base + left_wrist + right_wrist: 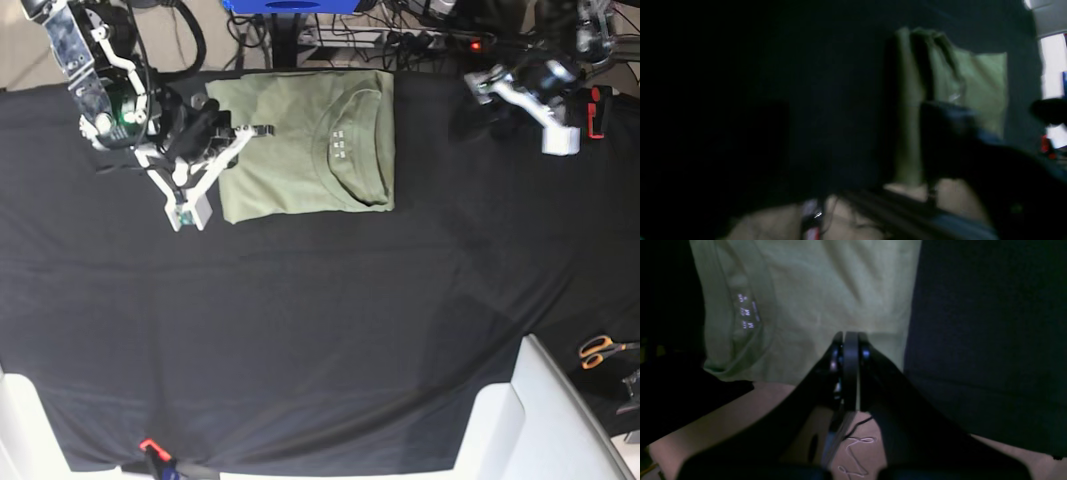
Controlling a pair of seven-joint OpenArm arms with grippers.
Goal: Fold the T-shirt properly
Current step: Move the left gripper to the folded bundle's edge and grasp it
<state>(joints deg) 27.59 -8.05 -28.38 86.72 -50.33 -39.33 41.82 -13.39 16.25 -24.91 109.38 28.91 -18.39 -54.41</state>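
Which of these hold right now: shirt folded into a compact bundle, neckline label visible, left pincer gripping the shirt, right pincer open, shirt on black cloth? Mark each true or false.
The pale sage-green cotton T-shirt is folded into a compact bundle: true.
Its white printed neckline label is hidden: false, it shows.
The left pincer grips the shirt: false, it is off to the shirt's side.
The right pincer is open: false, it is shut.
The shirt lies on black cloth: true.
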